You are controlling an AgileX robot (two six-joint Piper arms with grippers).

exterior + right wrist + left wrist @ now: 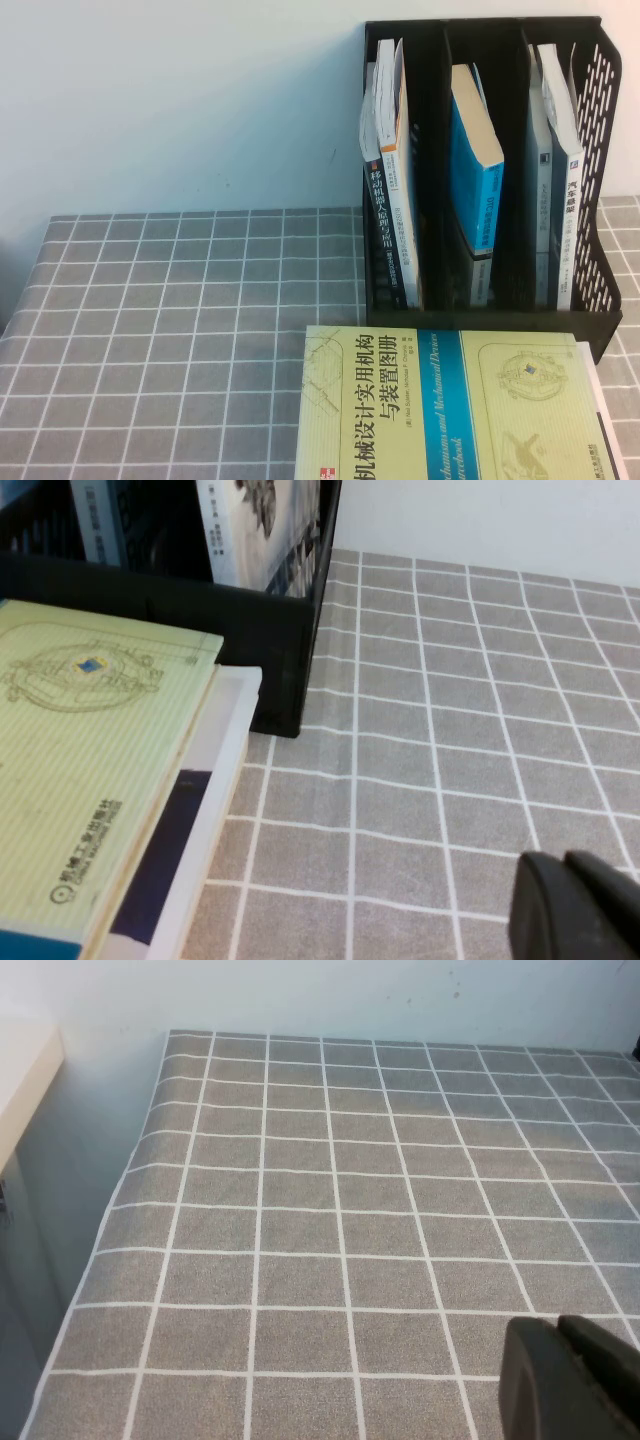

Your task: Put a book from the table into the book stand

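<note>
The book [450, 410], thick, with a pale yellow-green cover and a blue band, lies flat on the table [180, 320] at the near edge, just in front of the book stand [600, 290]. The right wrist view shows the book [90, 770] beside the stand's black base [270, 630]. My right gripper [566, 865] hovers over bare grid cloth to the right of the book, shut and holding nothing. My left gripper [560, 1332] is over the table's left part, also shut and holding nothing. Neither gripper shows in the high view.
A white magazine [215, 800] lies under the book. All three compartments of the stand hold upright books, including a blue one [475, 170] in the middle. The table's left edge [110, 1220] drops off beside a pale ledge [25, 1070]. A wall runs behind.
</note>
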